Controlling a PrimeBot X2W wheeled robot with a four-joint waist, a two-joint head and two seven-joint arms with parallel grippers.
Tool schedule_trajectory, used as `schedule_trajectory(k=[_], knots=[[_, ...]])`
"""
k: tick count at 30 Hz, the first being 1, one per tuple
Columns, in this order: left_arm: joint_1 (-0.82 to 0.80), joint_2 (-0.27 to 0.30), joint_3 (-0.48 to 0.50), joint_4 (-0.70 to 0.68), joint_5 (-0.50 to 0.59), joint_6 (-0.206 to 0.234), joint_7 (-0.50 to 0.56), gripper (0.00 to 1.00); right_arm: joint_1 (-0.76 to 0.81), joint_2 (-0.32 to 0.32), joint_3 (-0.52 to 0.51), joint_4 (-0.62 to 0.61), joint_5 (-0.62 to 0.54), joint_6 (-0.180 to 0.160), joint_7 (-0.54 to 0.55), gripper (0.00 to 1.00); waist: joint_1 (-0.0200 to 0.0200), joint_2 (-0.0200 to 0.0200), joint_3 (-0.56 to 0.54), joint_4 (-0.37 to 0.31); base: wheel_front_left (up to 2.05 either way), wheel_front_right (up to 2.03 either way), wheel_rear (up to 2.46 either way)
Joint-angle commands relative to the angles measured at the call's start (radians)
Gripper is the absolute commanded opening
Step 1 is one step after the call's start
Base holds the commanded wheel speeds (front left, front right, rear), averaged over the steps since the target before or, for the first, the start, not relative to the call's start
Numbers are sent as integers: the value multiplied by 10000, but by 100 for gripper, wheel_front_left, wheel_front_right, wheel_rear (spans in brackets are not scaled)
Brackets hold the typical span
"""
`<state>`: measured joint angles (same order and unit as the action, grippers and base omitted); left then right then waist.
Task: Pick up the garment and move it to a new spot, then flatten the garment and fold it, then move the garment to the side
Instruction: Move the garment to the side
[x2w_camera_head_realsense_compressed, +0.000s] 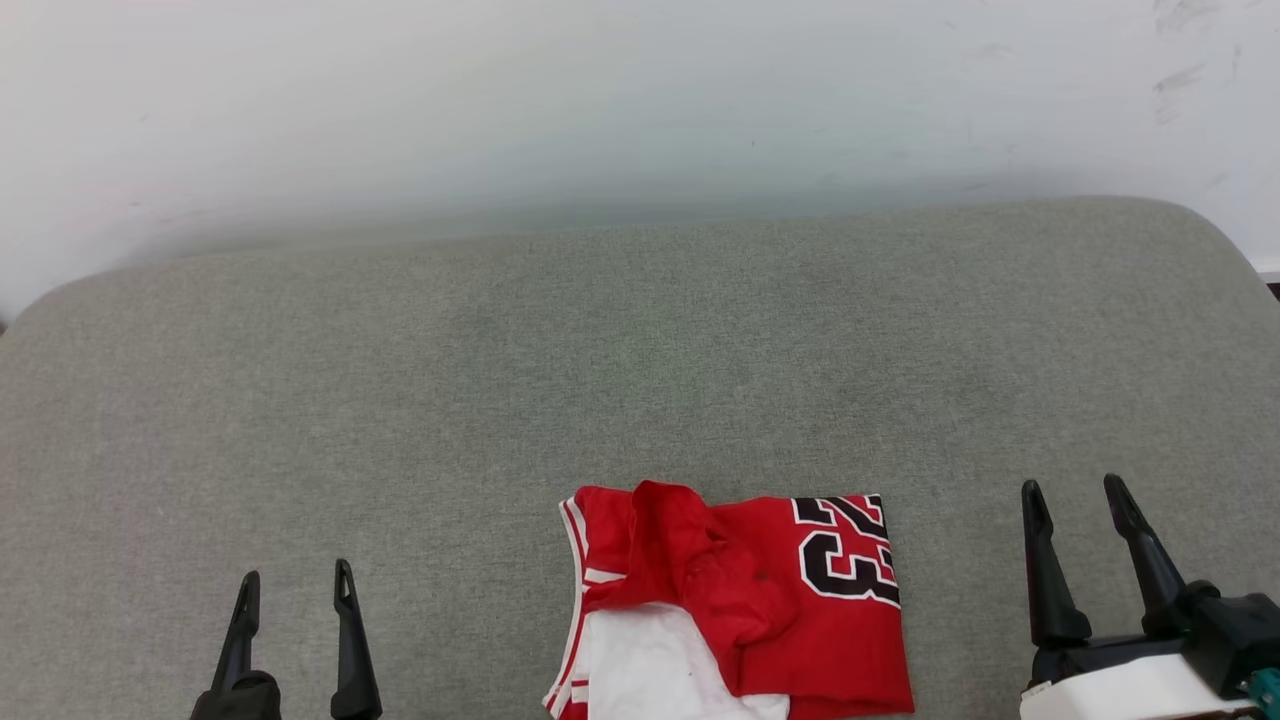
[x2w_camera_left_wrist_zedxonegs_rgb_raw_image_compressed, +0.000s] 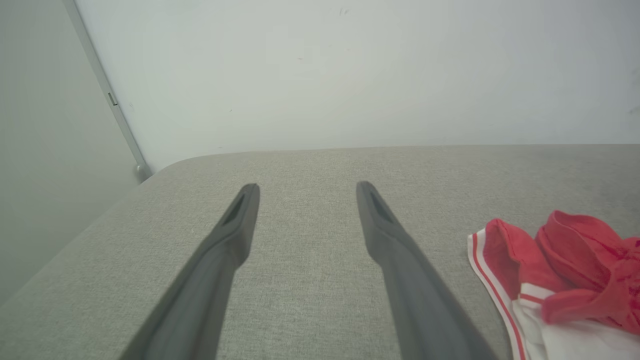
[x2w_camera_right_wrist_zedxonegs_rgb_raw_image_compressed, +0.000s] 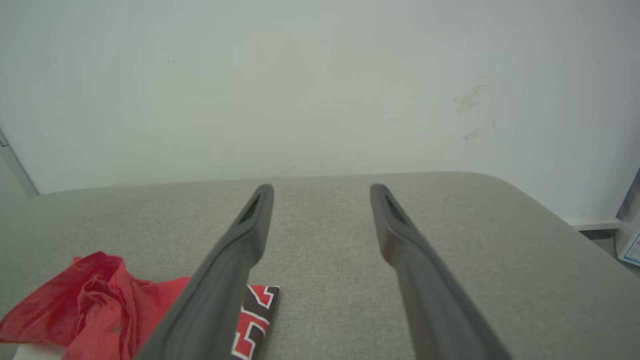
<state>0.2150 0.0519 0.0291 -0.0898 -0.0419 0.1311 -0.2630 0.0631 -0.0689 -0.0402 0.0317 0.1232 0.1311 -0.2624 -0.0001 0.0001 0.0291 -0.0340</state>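
While the garment (x2w_camera_head_realsense_compressed: 800, 600) lies bunched on the grey fabric surface (x2w_camera_head_realsense_compressed: 500, 400), the left claw (x2w_camera_head_realsense_compressed: 297, 575) and the right claw (x2w_camera_head_realsense_compressed: 1072, 487) stand wide and empty on either side of it

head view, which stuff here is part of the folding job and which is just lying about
For the job:
- garment, crumpled at the near edge
- left gripper and right gripper, both open and empty

Just there:
- grey padded surface
- white wall
- white box past the surface's right end
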Motion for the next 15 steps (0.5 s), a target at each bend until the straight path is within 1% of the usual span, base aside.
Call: schedule_trajectory(k=[1,5,7,11,15], knots=[[99,-17,-41,4,-7,-34,-23,100,188,91,-20,-88,-7,-8,-30,100,1,-1,-20,-3,0,0,0],[206,-20,-62,23,-26,-37,-23,100,230,159,-38,-126,33,-8,-30,100,1,-1,-56,-13,0,0,0],[234,-20,-32,11,-31,-20,-23,100,-71,176,-127,-184,188,-8,-30,100,1,-1,-49,-46,0,0,0],[228,-20,13,-30,-55,23,-23,100,-963,164,-120,-450,143,-6,-30,100,1,-1,15,-105,0,0,0],[65,-20,-23,-34,-42,-41,-23,100,-2189,-519,185,-470,13,-6,-30,100,1,-1,165,-108,0,0,0]])
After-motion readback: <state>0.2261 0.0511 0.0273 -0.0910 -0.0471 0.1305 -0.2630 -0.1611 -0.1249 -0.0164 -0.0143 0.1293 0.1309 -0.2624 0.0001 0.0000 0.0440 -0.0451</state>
